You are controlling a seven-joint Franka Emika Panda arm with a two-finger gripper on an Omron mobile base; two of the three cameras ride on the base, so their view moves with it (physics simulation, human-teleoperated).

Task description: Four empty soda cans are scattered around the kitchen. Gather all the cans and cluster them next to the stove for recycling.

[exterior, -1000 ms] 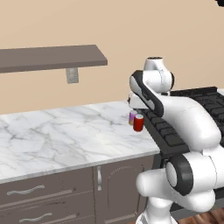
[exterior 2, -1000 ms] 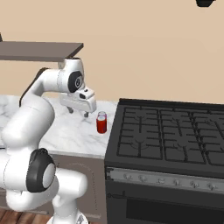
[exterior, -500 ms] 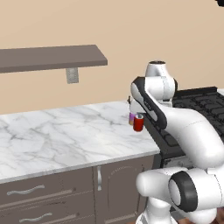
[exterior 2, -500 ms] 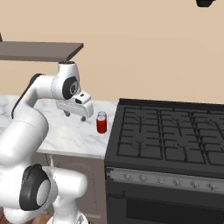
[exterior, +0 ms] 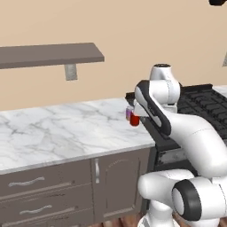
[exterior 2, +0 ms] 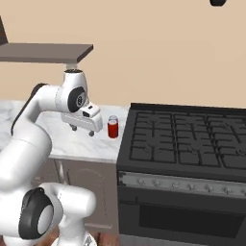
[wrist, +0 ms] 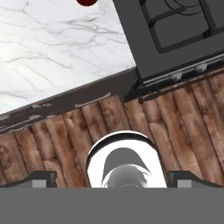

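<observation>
Landmark: the stove (exterior 2: 187,144), a wide black range with grated burners and a dark oven front, standing at the right end of the marble surface (exterior: 57,128).
Red can: a red soda can (exterior 2: 113,128) with a silver top stands upright on the surface, just beside the stove's left edge, about midway along it. In the hand view it shows as a red patch (wrist: 86,2) at the top edge, beside the stove's left edge.
Second can: in the left base view a purple-pink can (exterior: 128,113) stands just behind the red one (exterior: 135,120) and close against it; part of it is hidden by the red can, so I cannot tell whether they touch.
Claw: the claw (exterior 2: 81,130) hangs above the floor in front of the surface, well short of the red can. Its fingers stand wide apart and hold nothing.
Hand view: the camera looks down past the surface's front edge at the wood-plank floor (wrist: 57,135), with the stove's front corner at the upper right.
Shelf: a brown wall shelf (exterior: 48,54) hangs above the surface, well left of the stove.
Cabinets: dark brown drawers and a door (exterior: 66,190) sit under the surface, left of the stove.
</observation>
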